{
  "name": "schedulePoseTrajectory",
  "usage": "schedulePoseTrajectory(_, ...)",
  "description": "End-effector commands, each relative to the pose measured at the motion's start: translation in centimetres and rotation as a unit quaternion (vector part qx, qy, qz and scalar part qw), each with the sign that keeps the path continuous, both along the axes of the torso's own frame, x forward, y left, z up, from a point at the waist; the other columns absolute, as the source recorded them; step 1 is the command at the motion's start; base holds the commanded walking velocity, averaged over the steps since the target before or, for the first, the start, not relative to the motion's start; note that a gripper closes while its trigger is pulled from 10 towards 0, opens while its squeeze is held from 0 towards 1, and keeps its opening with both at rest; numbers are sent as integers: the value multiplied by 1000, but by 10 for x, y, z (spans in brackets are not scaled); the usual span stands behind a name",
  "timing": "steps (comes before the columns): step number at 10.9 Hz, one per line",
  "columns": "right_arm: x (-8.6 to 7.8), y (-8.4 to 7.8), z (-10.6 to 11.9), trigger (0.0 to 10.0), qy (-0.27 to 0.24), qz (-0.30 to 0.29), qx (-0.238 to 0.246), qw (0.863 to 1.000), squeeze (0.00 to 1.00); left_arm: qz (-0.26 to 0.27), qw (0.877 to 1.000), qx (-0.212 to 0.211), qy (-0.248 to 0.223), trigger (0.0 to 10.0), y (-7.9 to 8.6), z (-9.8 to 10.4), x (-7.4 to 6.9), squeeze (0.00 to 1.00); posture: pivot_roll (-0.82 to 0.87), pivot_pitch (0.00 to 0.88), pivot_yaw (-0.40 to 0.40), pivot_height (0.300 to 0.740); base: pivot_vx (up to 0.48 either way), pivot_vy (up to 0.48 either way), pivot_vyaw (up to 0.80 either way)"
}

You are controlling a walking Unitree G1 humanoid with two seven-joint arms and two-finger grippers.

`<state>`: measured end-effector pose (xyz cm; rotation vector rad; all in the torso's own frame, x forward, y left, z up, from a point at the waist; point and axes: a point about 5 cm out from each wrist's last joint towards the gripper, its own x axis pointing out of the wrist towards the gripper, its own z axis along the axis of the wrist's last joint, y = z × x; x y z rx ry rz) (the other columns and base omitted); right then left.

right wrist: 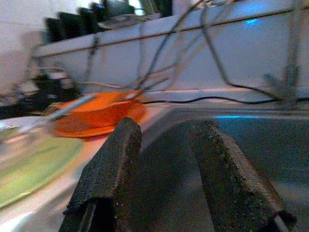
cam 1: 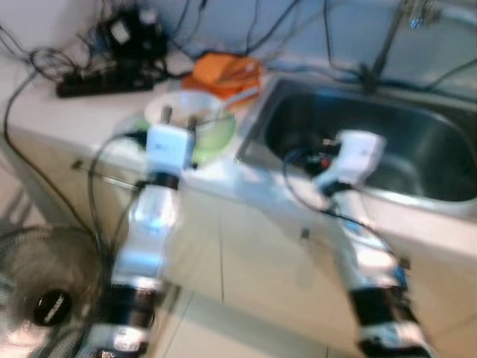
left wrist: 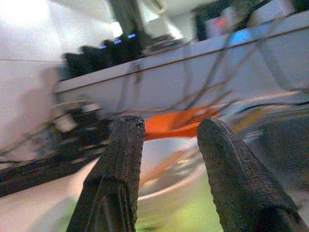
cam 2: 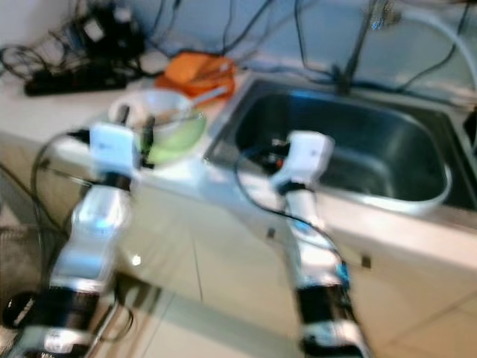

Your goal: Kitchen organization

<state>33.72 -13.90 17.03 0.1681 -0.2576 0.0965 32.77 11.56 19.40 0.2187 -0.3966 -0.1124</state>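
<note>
Fan point(cam 1: 45, 298) on floor, near left. Left tool point(left wrist: 169, 159) fingers apart, empty, over green plate point(cam 1: 212, 138) near counter point(cam 1: 52, 112) edge. White bowl point(cam 1: 186, 108) sits on green plate; orange dishes point(cam 1: 227, 74) just beyond, beside sink point(cam 1: 417, 149). Right tool point(right wrist: 164, 164) fingers apart, empty, at sink's near-left rim. Power strip point(cam 1: 104, 82) with tangled cables, far left of counter. Views blurred.

home kitchen | steel sink point(cam 2: 417, 160) | faucet point(cam 2: 358, 45) | dishes point(cam 2: 168, 123) on counter point(cam 2: 45, 112)
</note>
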Motion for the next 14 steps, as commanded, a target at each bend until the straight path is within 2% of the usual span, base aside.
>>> schedulePoseTrajectory(1,1,10,5,10000,-10,13,3,1000,0,13,1000,2,-6,10000,10,5,1,0,165,29,-6,740,356,0,0)
schedulePoseTrajectory(5,1,10,5,10000,-11,12,3,1000,0,11,1000,1,-6,10000,9,5,1,0,165,31,-8,740,356,0,0)
schedulePoseTrajectory(7,1,11,5,10000,-12,15,5,1000,0,-11,1000,4,-18,10000,5,7,-3,0,165,31,-8,740,337,0,0)
schedulePoseTrajectory(9,1,11,5,10000,-12,14,6,1000,0,-43,998,15,-35,10000,0,8,-13,0,167,33,-10,740,0,0,0)
schedulePoseTrajectory(12,2,13,4,10000,-11,17,8,1000,0,-87,994,66,-28,10000,-7,6,-19,0,173,29,-11,740,0,0,0)
schedulePoseTrajectory(14,2,13,4,10000,-11,17,8,1000,0,-79,995,59,-18,10000,-5,2,-19,0,172,27,-11,740,0,0,0)
